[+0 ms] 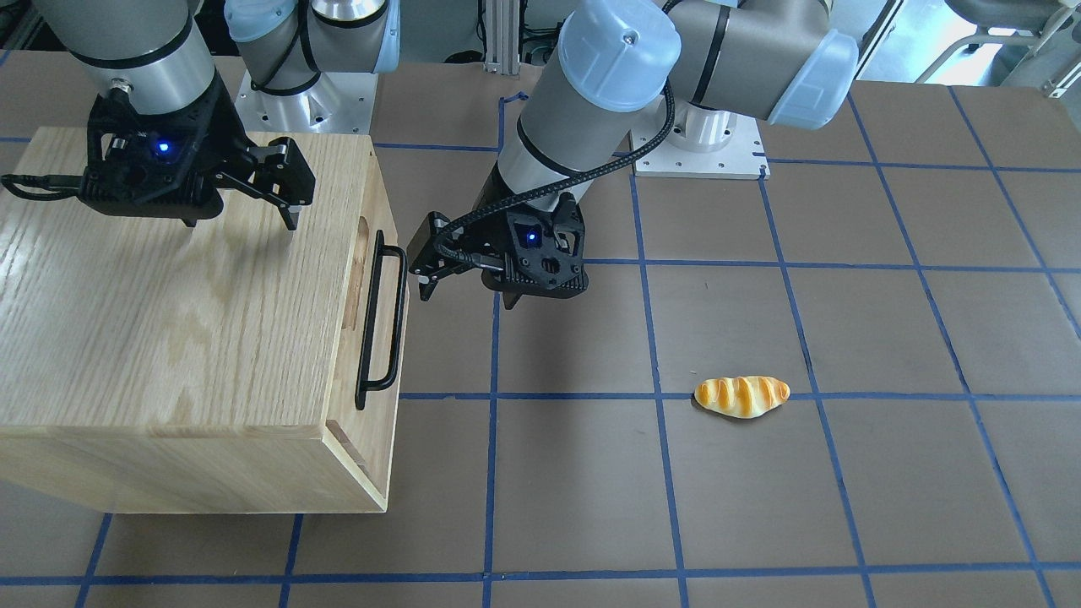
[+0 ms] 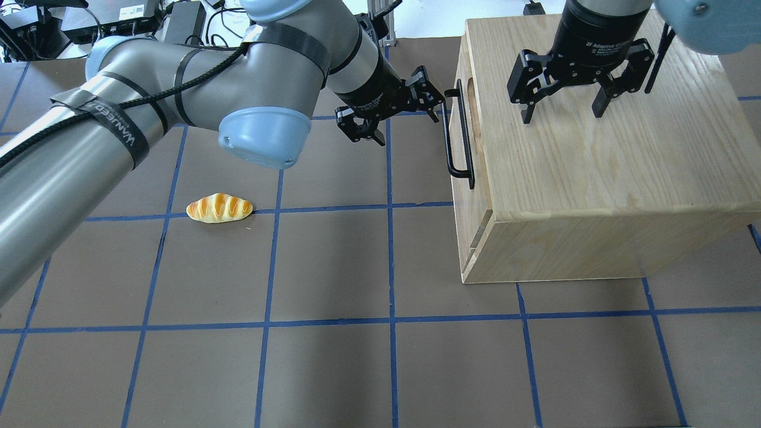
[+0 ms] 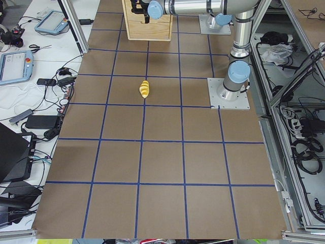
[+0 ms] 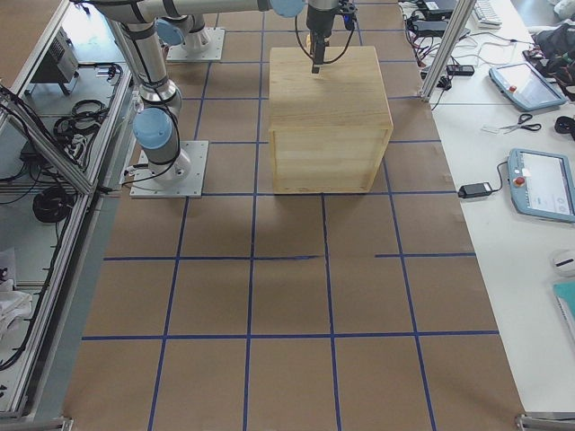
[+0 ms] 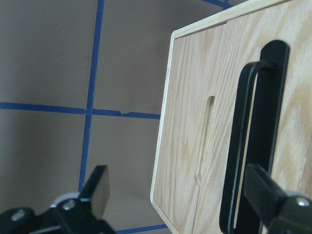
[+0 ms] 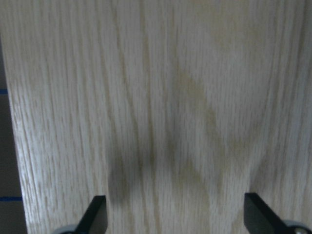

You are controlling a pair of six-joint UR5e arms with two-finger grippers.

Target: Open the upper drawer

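The upper drawer (image 1: 348, 363) is a light-wood front with an oblong slot (image 1: 355, 270) and a long black bar handle (image 1: 380, 321). It sits flush in the oak cabinet (image 1: 169, 321). My left gripper (image 1: 420, 257) is open, level with the handle's far end and just short of it. In the left wrist view the handle (image 5: 253, 146) runs past one fingertip (image 5: 265, 190), with the drawer front (image 5: 185, 126) between the open jaws. My right gripper (image 2: 562, 116) is open and empty, just above the cabinet top (image 6: 156, 97).
A toy bread roll (image 1: 741, 396) lies on the brown, blue-taped table (image 1: 574, 473), well away from the cabinet on my left side. A lower panel with an oblong slot sits under the upper drawer. Both arm bases stand at the table's robot-side edge.
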